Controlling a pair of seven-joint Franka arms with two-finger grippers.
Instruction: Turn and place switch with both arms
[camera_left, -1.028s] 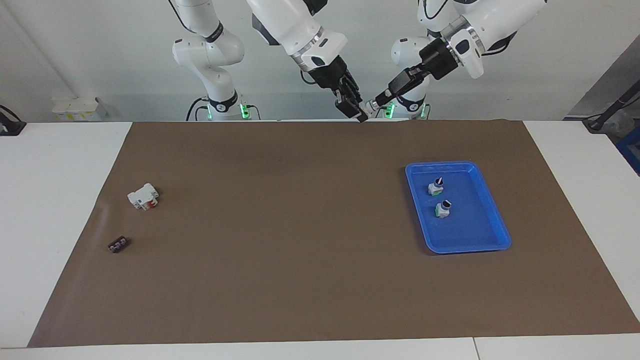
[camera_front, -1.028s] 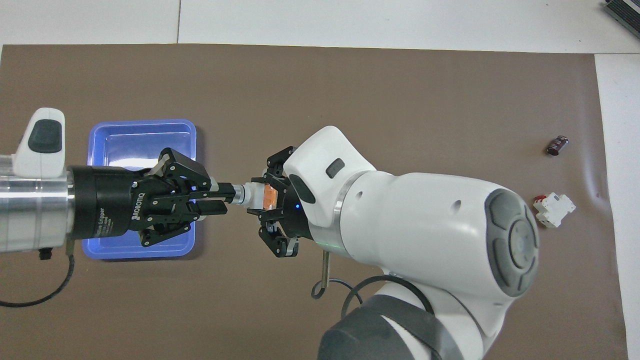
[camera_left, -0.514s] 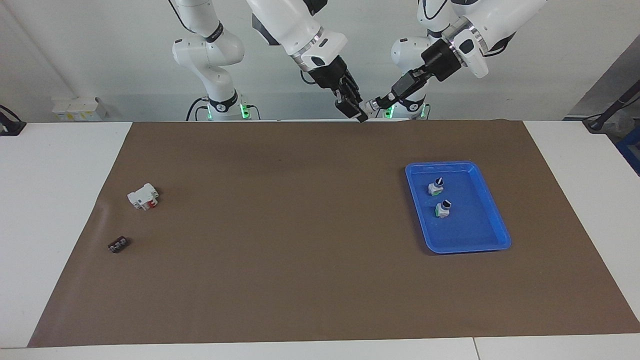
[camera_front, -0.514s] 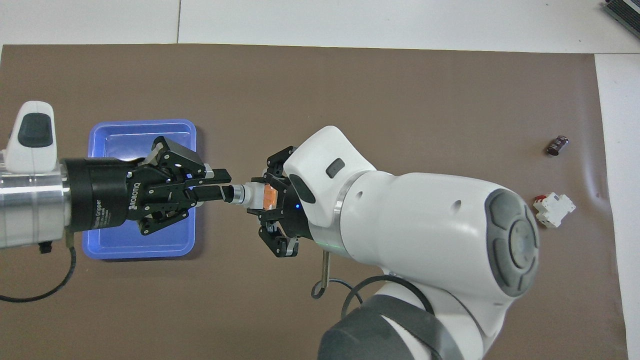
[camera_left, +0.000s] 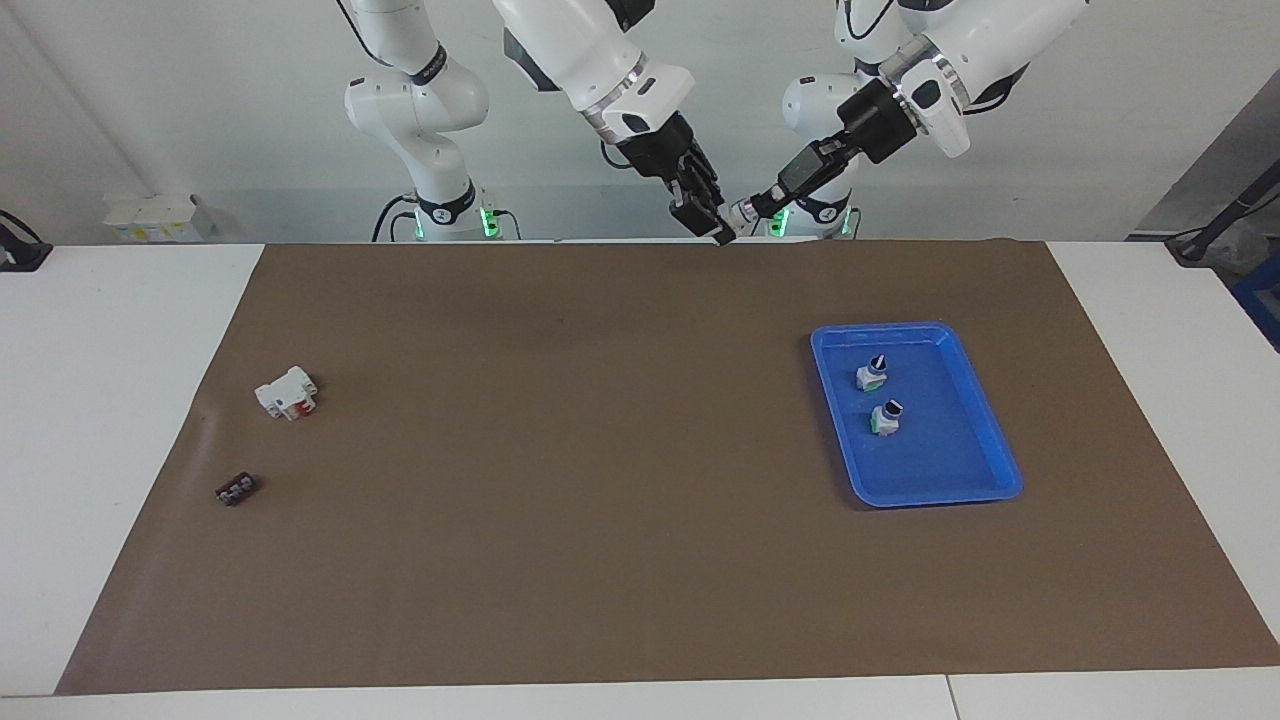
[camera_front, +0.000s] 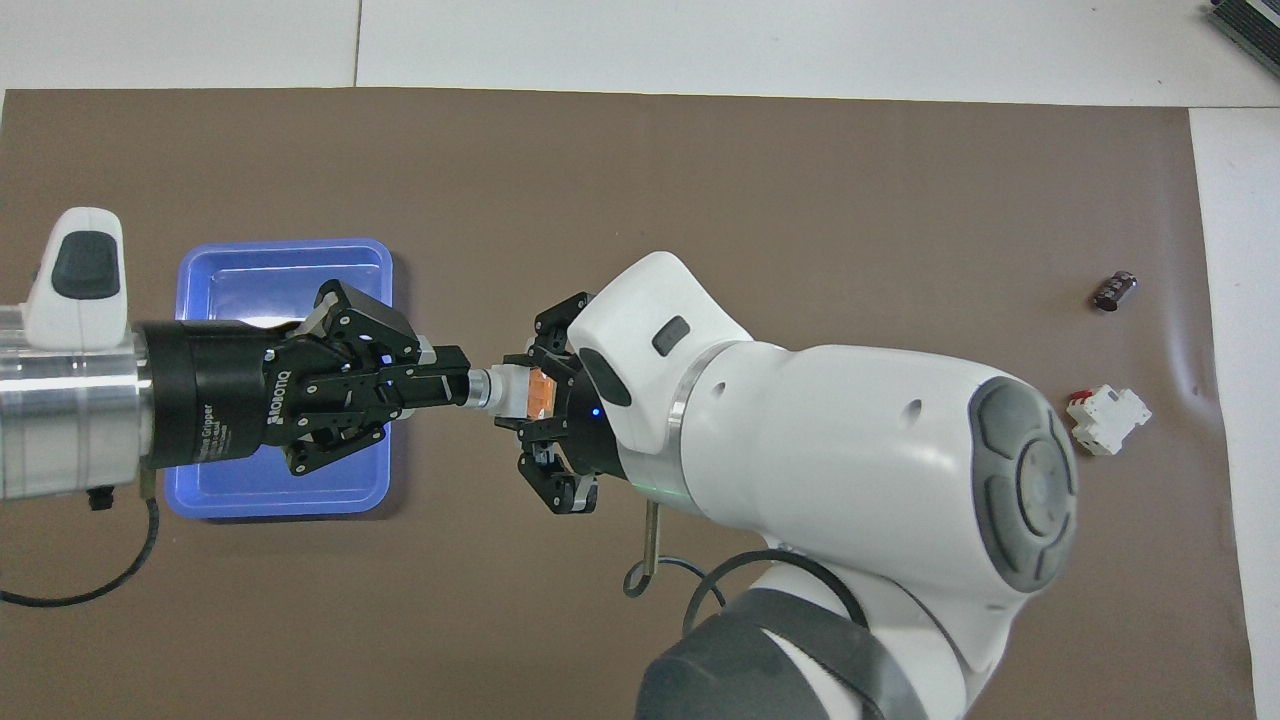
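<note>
The switch (camera_front: 512, 390), white-bodied with an orange face and a silver collar, is held in the air between both grippers, over the middle of the mat. My right gripper (camera_front: 528, 392) is shut on its body; it also shows in the facing view (camera_left: 716, 228). My left gripper (camera_front: 460, 385) comes in slanting down over the blue tray (camera_front: 285, 243) and is closing on the switch's black knob; it also shows in the facing view (camera_left: 756, 206), touching the switch (camera_left: 738, 212).
The blue tray (camera_left: 935, 497) lies toward the left arm's end with two more switches (camera_left: 872, 373) (camera_left: 886, 417) in it. A larger white block with a red part (camera_left: 287, 392) and a small dark piece (camera_left: 237, 489) lie toward the right arm's end.
My left gripper has rolled about its own axis on the knob, drawn back slightly and come in again. The right gripper and the switch body have stayed put.
</note>
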